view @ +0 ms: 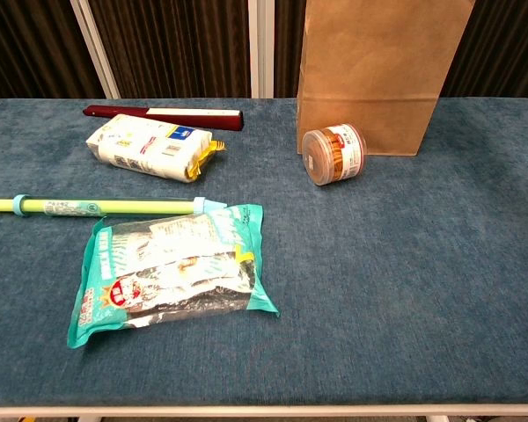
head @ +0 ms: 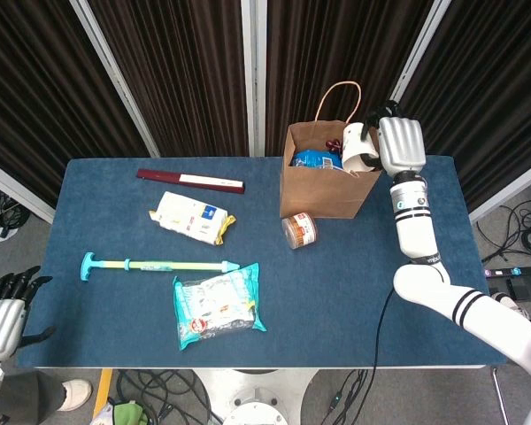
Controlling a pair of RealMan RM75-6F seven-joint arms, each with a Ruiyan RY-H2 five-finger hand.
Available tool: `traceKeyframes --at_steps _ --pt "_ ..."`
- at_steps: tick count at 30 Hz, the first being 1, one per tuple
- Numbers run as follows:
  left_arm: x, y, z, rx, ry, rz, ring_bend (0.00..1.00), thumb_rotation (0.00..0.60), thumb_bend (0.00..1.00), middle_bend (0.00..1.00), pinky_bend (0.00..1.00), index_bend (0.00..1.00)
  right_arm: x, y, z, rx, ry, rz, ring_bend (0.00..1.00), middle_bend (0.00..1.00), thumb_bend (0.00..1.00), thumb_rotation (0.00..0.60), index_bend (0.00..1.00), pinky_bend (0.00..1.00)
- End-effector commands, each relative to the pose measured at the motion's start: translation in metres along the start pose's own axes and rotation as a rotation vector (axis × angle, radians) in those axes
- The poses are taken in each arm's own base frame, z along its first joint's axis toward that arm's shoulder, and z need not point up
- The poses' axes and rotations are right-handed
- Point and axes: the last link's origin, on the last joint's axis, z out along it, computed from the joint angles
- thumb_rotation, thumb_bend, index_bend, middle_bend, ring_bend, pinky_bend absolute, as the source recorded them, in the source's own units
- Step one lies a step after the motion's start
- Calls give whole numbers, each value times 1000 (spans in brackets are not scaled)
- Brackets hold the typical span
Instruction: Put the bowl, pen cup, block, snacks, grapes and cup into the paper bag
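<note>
Right hand [head: 400, 146] is up at the right rim of the paper bag [head: 323, 181], fingers opened to let go of the white cup [head: 357, 147]. Cup is tipped on its side, over the bag's open top at the right corner. Inside the bag: a blue packet [head: 316, 159] and dark red grapes [head: 335, 145] near the back; rest of the contents hidden.

Bag stands upright at the far side of the table [head: 354, 292], pink handle up. Small round snack tub [view: 333, 154] lies on its side just in front of the bag, lid toward the camera in chest view.

Left hand [head: 2, 310] hangs off the table's front-left corner, fingers apart, holding nothing.

Also on table: white-yellow packet [view: 148, 147], teal snack bag [view: 170, 271], green-and-teal stick [view: 88, 207] betw. those two, dark red flat box [view: 163, 114] at the back.
</note>
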Motion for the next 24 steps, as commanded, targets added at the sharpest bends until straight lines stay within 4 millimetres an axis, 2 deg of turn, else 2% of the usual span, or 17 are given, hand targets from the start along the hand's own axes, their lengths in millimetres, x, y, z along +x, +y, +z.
traceKeyframes --at_steps 1,5,9,12,15,18,20,24 --pt "0 0 0 0 -1 1 152 600 3 198 112 267 4 2 -2 -3 12 2 37 161 59 600 0 242" --pt "0 1 2 -4 2 1 152 600 3 198 112 267 10 10 -4 -18 7 -18 24 140 1 600 0 235" --pt "2 4 3 -16 12 2 152 600 4 198 112 267 17 14 -10 -17 13 -8 9 123 0 600 0 221" --pt "3 4 3 -19 16 4 152 600 3 198 112 267 24 21 -23 0 25 6 9 126 0 600 0 221" --pt "4 5 4 -23 22 5 152 600 3 198 112 267 33 32 -44 22 43 12 20 152 0 600 0 221" --pt "5 6 5 -26 30 5 152 600 4 198 112 267 44 48 -77 43 67 39 82 185 50 600 6 260" --pt "6 6 5 -26 32 4 152 600 3 198 112 267 48 63 -105 56 72 44 110 213 120 600 52 275" --pt "6 7 8 -30 35 4 152 600 3 198 112 267 47 90 -157 66 42 49 131 246 169 600 125 281"
